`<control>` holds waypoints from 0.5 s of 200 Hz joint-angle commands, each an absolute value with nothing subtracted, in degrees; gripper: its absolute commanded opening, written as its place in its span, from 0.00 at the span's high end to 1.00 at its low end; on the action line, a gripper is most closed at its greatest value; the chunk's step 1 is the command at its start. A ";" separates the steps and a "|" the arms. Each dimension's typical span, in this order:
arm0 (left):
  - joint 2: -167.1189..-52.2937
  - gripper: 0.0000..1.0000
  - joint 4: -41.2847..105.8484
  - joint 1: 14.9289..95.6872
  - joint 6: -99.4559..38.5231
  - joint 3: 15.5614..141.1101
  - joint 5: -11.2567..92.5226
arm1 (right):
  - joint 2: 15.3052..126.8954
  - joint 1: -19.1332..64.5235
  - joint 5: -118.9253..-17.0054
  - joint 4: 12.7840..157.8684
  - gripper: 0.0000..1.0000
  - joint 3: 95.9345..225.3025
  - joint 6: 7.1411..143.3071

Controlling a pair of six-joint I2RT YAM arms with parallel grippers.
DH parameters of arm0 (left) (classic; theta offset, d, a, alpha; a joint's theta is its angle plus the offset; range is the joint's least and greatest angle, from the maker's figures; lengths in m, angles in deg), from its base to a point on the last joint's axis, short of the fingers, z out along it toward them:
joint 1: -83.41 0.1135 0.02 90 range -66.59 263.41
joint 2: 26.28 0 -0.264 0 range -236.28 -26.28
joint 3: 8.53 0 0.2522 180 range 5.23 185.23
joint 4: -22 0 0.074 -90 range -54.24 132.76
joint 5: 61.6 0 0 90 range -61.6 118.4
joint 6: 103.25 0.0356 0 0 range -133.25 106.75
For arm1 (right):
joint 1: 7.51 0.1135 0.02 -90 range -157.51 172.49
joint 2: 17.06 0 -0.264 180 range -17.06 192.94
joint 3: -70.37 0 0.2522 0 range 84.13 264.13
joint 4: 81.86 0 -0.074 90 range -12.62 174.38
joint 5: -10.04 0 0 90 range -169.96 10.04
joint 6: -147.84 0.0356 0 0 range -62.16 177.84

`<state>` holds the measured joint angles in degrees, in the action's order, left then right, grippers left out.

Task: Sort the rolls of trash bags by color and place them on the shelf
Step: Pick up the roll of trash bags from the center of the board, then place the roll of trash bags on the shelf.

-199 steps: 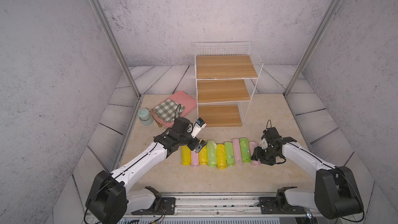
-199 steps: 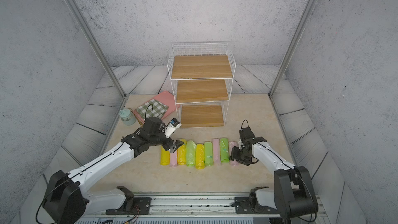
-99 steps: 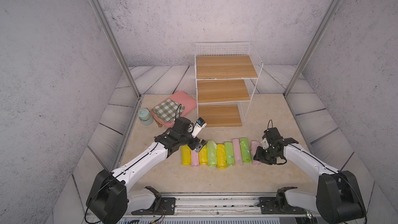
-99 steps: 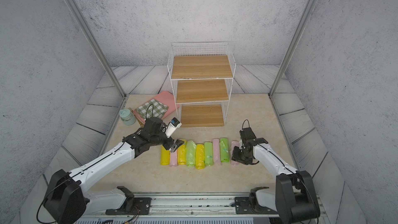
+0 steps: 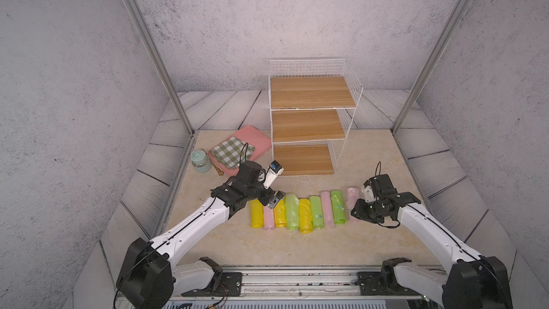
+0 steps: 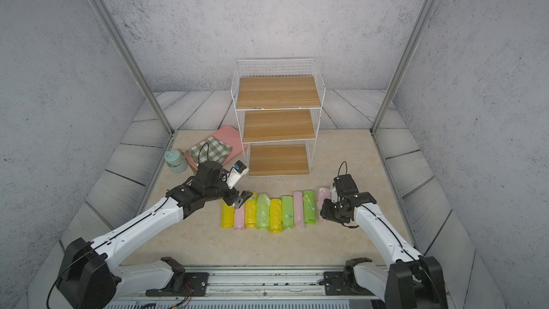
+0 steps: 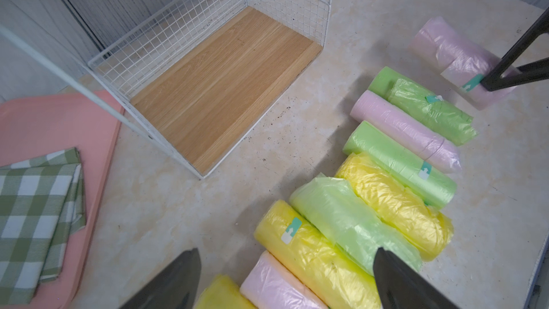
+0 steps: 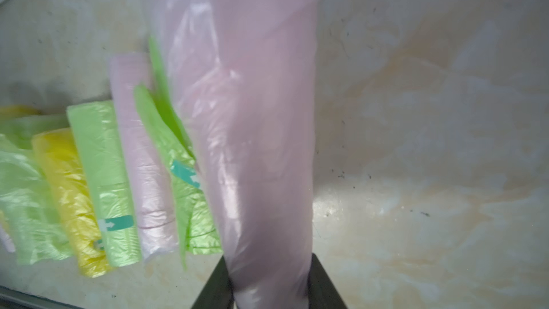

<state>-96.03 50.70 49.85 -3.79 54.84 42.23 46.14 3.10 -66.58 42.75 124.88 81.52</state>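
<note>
Several rolls of trash bags, yellow, light green and pale pink, lie side by side in a row in front of the shelf, whose three wooden boards are bare. My right gripper is shut on the near end of the pink roll at the row's right end. That roll stands slightly apart from the green one beside it. My left gripper hangs open over the row's left end, above a yellow roll and a pink roll.
A pink tray with a folded green-checked cloth lies left of the shelf. A mint jar stands beside it. Metal posts rise at the back corners, and the arms' rail runs along the front edge.
My right gripper has closed onto the pink roll at the right end. The left arm has stayed where it was, still open.
</note>
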 commanded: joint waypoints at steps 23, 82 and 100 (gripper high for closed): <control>-93.80 0.03 51.24 49.65 -3.64 58.21 39.65 | 42.86 3.25 -62.42 43.75 1.00 132.58 76.10; -92.77 0.03 53.22 49.90 -2.65 62.32 36.24 | 45.96 3.28 -51.68 50.32 1.00 140.24 77.40; -92.57 0.03 53.82 50.18 -2.26 63.05 35.83 | 47.55 3.37 -50.03 52.26 1.00 142.26 77.66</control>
<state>-93.41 52.10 49.91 -3.31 61.13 37.31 45.79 3.10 -55.47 47.25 139.24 77.37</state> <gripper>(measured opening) 0.972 0.369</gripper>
